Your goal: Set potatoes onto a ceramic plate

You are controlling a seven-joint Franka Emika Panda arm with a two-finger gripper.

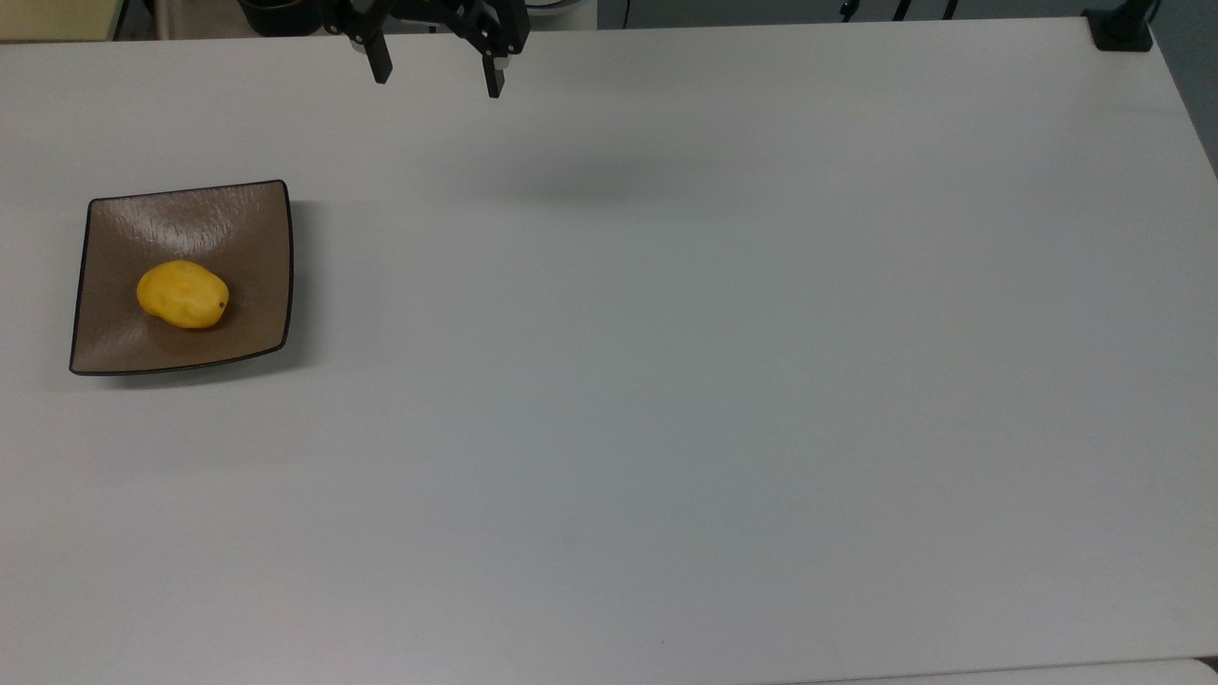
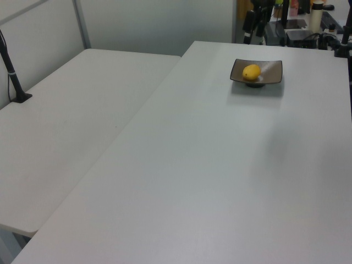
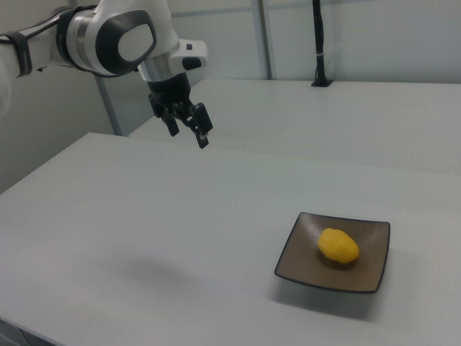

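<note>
The potato (image 1: 183,295) lies on the plate (image 1: 247,228), so the job looks done. The gripper (image 1: 436,84) hangs at 1 o'clock from the plate, wide open, holding nothing.

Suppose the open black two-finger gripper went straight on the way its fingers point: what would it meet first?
Probably bare white table. The open black two-finger gripper hangs pointing downward, well away from the square brown ceramic plate holding the yellow potato. Its exact tilt is hard to judge.
</note>
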